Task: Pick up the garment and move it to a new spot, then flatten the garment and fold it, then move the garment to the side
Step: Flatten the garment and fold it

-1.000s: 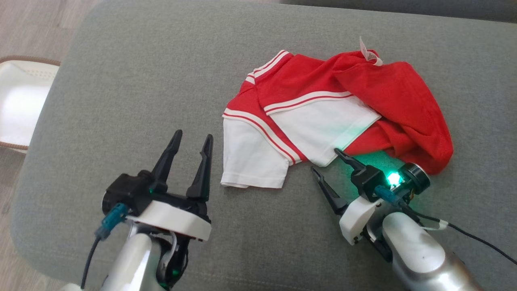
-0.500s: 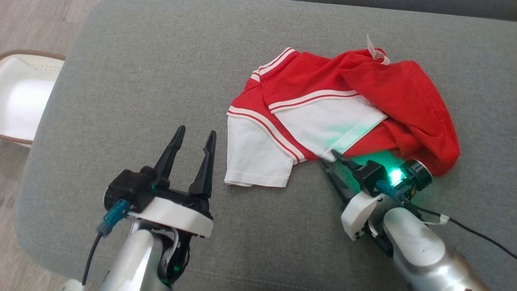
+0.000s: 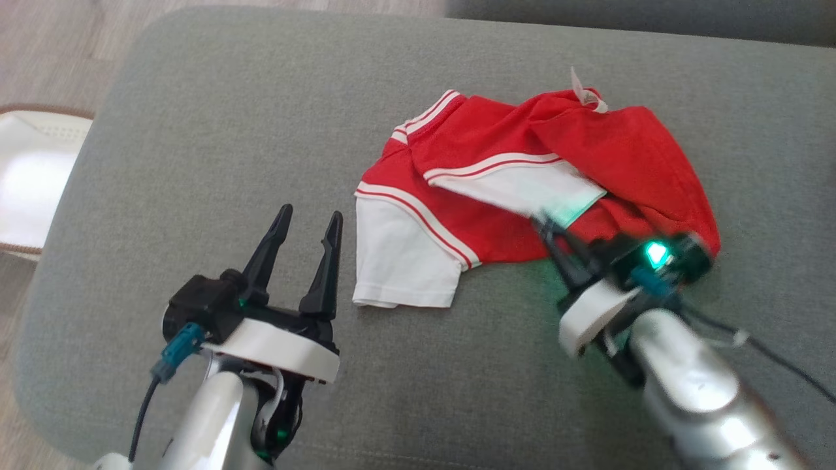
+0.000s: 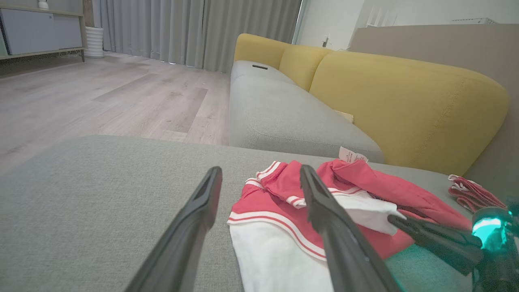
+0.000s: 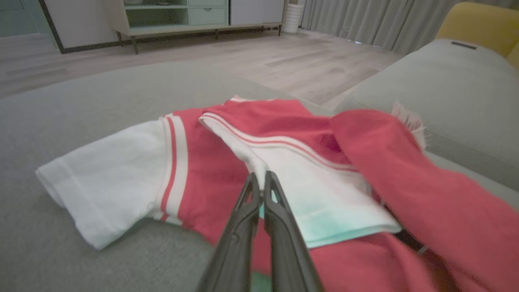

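Observation:
A red and white garment lies crumpled on the grey sofa cushion, one white sleeve spread flat toward the left, a white tag sticking up at its far edge. My right gripper is shut on the near corner of the other white sleeve; in the right wrist view the fabric bunches up between the closed tips of that gripper. My left gripper hovers open just left of the flat sleeve, touching nothing. In the left wrist view, the left gripper frames the garment.
A white basket stands on the floor off the cushion's left edge. A yellow sofa back rises behind the cushion. Another red and white folded cloth lies at the far right. Bare grey cushion stretches to the left and front.
My right gripper has gone from open to shut on the sleeve's corner and drawn it slightly up and back. The left arm has stayed put. The head camera has shifted a little.

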Robot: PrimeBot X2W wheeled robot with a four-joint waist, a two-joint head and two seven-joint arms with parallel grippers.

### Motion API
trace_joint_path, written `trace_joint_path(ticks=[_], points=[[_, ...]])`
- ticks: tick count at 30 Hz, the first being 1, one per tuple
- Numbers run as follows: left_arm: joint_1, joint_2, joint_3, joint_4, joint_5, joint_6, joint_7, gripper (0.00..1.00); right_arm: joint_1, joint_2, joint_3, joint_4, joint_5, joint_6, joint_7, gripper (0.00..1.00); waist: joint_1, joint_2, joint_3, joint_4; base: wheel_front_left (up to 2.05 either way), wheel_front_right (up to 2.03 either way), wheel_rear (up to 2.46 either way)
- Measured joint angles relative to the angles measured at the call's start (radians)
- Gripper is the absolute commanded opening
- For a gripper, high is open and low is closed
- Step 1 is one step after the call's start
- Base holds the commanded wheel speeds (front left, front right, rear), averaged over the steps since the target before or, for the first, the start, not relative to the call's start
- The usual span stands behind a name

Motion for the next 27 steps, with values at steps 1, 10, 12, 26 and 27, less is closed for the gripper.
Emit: trace_joint_path(ticks=[1, 10, 12, 26, 27], points=[[0.000, 0.000, 0.001, 0.000, 0.000, 0.000, 0.000, 1.00, -0.006, -0.006, -0.009, -0.020, 0.006, 0.000, 0.000, 0.00, 0.0000, 0.0000, -0.003, -0.004, 0.00, 0.00, 0.00], [0.000, 0.000, -0.023, -0.016, -0.018, 0.000, 0.000, 1.00, -0.247, -0.165, -0.047, -0.202, 0.071, 0.000, 0.113, 0.00, 0.0000, 0.0000, 0.013, 0.002, 0.00, 0.00, 0.00], [-0.001, 0.000, -0.035, -0.017, -0.027, 0.000, 0.000, 1.00, -0.325, -0.219, -0.038, -0.209, 0.076, 0.000, 0.147, 0.00, 0.0000, 0.0000, 0.023, 0.015, 0.00, 0.00, 0.00], [-0.064, -0.001, -0.125, -0.018, -0.072, 0.000, 0.000, 1.00, -0.905, -0.421, 0.103, 0.216, 0.003, 0.000, 0.209, 1.00, 0.0001, 0.0000, 0.133, 0.177, 0.00, 0.00, 0.00], [-0.064, -0.001, -0.125, -0.018, -0.072, 0.000, 0.000, 1.00, -0.905, -0.421, 0.103, 0.216, 0.003, 0.000, 0.209, 1.00, 0.0001, 0.0000, 0.133, 0.177, 0.00, 0.00, 0.00]])
